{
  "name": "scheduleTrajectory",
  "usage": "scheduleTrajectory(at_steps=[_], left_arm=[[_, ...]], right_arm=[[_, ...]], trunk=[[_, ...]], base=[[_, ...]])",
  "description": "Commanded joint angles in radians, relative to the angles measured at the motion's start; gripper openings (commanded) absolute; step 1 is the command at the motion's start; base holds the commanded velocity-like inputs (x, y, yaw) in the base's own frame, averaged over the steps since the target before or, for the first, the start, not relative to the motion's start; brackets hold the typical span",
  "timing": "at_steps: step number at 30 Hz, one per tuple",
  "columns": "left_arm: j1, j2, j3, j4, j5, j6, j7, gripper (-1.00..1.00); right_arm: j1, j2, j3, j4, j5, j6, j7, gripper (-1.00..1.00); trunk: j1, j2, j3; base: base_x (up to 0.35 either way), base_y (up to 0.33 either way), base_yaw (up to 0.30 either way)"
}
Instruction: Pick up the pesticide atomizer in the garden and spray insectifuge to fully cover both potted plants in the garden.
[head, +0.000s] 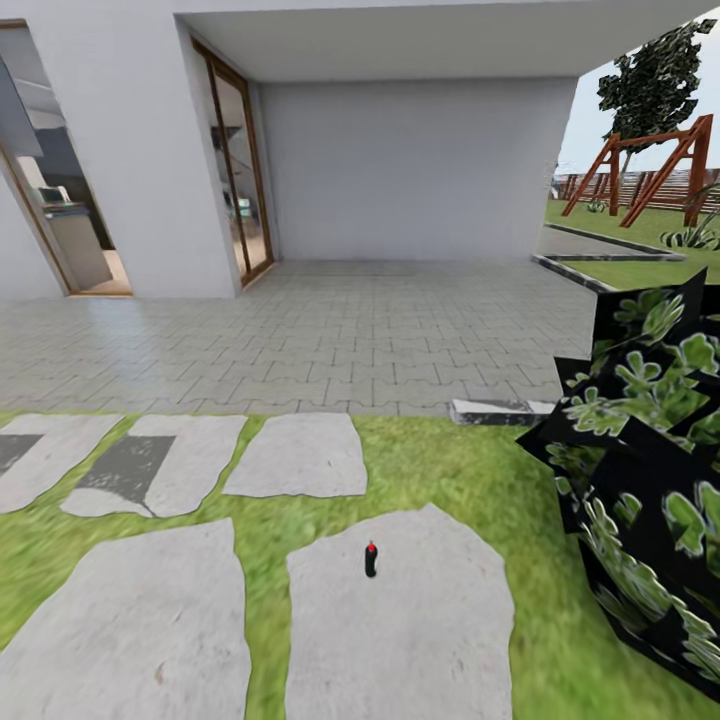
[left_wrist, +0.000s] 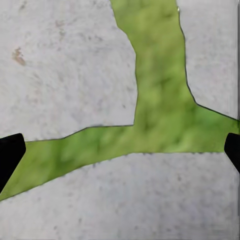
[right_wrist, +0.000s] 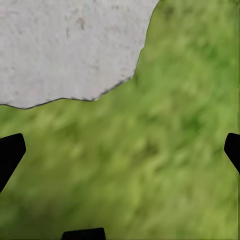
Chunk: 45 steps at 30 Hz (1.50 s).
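A small dark bottle with a red tip, the pesticide atomizer (head: 370, 560), stands upright on a grey stepping stone (head: 420, 630) in the garden lawn (head: 450, 470), low in the head view's middle. The potted plants are out of view. My left gripper (left_wrist: 120, 155) is open, its black fingertips (left_wrist: 10, 152) far apart above stone slabs and a strip of grass. Over grass at a slab's edge, my right gripper (right_wrist: 120, 155) is open too, with nothing between its fingers.
A large dark leafy bush (head: 650, 470) crowds the right side. Several flat stones (head: 150, 470) lie in the grass at left. Beyond them are a paved terrace (head: 330, 330), the house wall with a glass door (head: 235, 170), and a wooden swing frame (head: 650, 170) far right.
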Motion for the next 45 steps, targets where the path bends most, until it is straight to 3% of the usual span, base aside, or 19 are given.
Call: scheduleTrajectory(at_steps=[1,21,24,36,39,42,45], left_arm=[[0.0,0.0,0.003,0.001,-0.002,-0.003,0.0,1.0],[0.0,0.0,0.003,0.001,-0.001,-0.003,0.0,1.0],[0.0,0.0,0.003,0.001,-0.001,-0.003,0.0,1.0],[-0.013,-0.008,-0.003,-0.014,-0.008,0.008,0.005,1.0],[-0.051,-0.018,-0.004,-0.027,-0.008,0.014,0.004,1.0],[-0.149,-0.022,-0.004,-0.024,-0.009,0.018,0.01,1.0],[-0.227,-0.023,-0.003,-0.021,-0.009,0.021,0.013,1.0]], right_arm=[[-0.001,0.001,-0.003,0.001,0.01,-0.003,-0.003,1.0],[-0.001,0.002,-0.003,0.003,0.01,-0.003,-0.003,1.0],[-0.001,0.017,-0.003,0.003,0.01,-0.003,-0.003,1.0],[-0.001,0.028,-0.004,-0.005,0.01,-0.003,-0.004,1.0],[-0.003,0.05,0.003,-0.038,0.01,-0.002,-0.004,1.0],[-0.023,0.09,0.034,-0.133,0.01,0.004,-0.002,1.0],[-0.05,0.121,0.102,-0.22,0.01,0.014,-0.003,1.0]], trunk=[[0.0,0.0,-0.001],[0.0,0.0,-0.001],[0.0,0.0,-0.001],[0.0,0.0,-0.007],[0.0,0.0,-0.007],[0.0,0.0,-0.007],[0.0,0.0,-0.007]], base=[[0.245,-0.16,0.0],[0.12,-0.25,0.021],[0.001,-0.276,0.091],[0.0,-0.182,0.006],[0.0,-0.001,0.0],[0.0,0.0,0.0],[0.0,0.0,0.0]])
